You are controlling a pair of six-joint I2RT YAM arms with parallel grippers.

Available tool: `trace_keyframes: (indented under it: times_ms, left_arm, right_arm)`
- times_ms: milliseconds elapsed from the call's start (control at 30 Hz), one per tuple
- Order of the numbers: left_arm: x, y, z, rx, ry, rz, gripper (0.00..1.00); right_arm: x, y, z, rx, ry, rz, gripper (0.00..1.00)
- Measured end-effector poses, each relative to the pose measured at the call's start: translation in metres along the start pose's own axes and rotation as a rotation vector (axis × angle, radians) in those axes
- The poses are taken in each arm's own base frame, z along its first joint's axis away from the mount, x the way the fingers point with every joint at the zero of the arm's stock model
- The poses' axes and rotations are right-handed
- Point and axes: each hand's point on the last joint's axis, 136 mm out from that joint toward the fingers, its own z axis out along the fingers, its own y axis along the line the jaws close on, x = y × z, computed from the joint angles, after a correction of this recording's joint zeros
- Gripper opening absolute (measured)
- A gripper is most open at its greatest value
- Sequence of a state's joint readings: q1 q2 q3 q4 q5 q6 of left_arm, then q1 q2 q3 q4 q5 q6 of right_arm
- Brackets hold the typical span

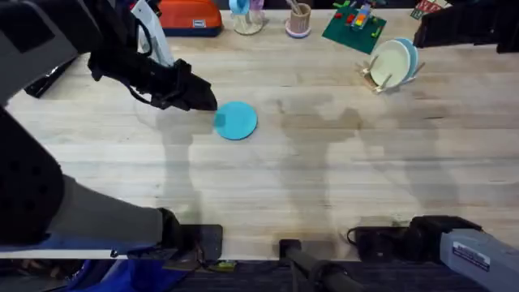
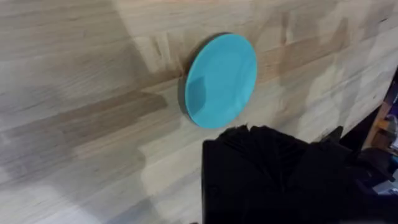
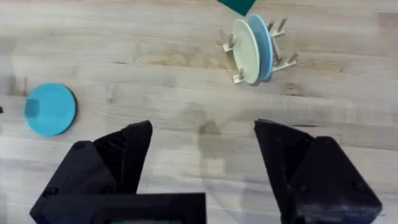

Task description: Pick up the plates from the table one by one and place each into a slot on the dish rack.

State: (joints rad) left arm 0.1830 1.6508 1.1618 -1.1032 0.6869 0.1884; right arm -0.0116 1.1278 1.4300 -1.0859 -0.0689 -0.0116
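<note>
One turquoise plate [image 1: 236,120] lies flat on the surface [image 1: 324,170], centre-left, w/ left gripper [image 1: 203,99] just beside its left edge; its jaws are shut. Two plates, cream [image 1: 390,62] & pale blue [image 1: 410,55], stand in the dish rack [image 1: 375,79] far right. Right gripper [image 3: 202,155] hangs wide, holding nothing. Best approach, imo: come in low at the rim, pinch the edge, tilt upright before a free slot.

Pale wooden planks of the counter [image 1: 324,162] run wide under soft light. Blurred shadows lie across its grain.
</note>
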Motion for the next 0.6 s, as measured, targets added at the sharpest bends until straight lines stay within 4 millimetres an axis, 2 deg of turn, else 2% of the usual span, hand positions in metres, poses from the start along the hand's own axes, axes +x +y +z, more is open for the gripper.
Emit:
trace_keyframes:
  times_ms: [367,600]
  left_arm:
    - [-0.005,0.003,0.004,0.007,-0.013,0.039,0.042]
    - [0.005,0.013,0.018,0.009,-0.006,0.038,0.042]
  right_arm:
    - [0.0,0.0,0.0,0.0,0.0,0.0,0.995]
    - [0.0,0.0,0.0,0.0,0.0,0.0,0.994]
